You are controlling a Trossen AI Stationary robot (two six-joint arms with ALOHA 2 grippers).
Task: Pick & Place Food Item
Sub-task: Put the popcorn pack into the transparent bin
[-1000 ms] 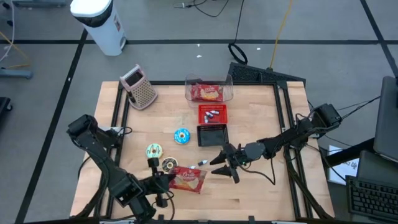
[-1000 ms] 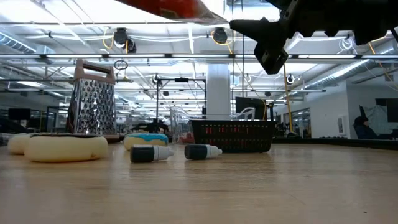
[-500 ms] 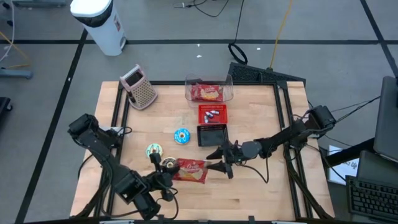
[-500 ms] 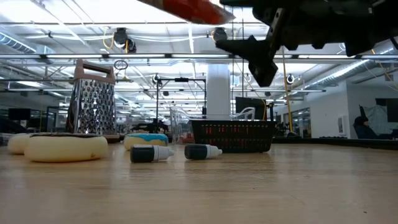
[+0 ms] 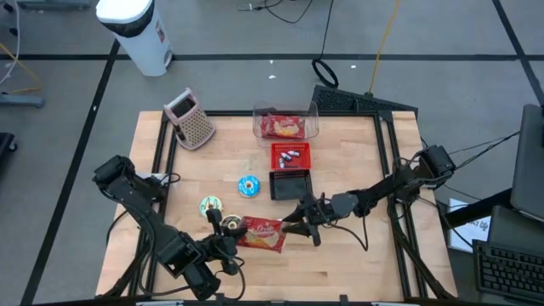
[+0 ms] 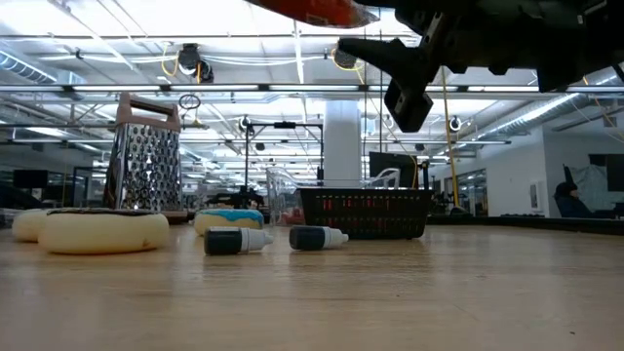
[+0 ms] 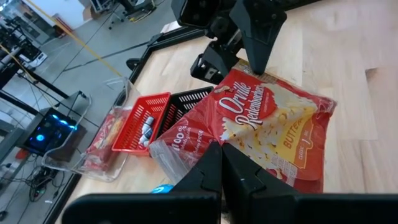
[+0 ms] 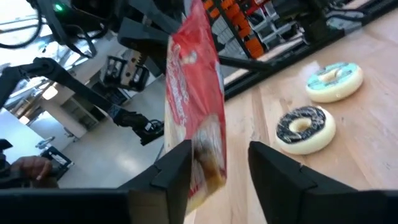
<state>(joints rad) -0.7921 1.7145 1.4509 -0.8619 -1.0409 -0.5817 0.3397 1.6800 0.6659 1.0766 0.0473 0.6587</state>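
In the low view the red popcorn bag (image 6: 317, 10) is cut off by the upper edge, and the right tool (image 6: 390, 60) partly too.

Three doughnuts (image 5: 247, 186), two baskets (image 5: 290, 156), two popcorn bags (image 5: 260, 235), one grater (image 5: 190, 119)

Wooden table (image 5: 357, 161): grater (image 5: 194, 121), baskets (image 5: 291, 170), donuts (image 5: 247, 185), perhaps small bottles (image 6: 273, 239).
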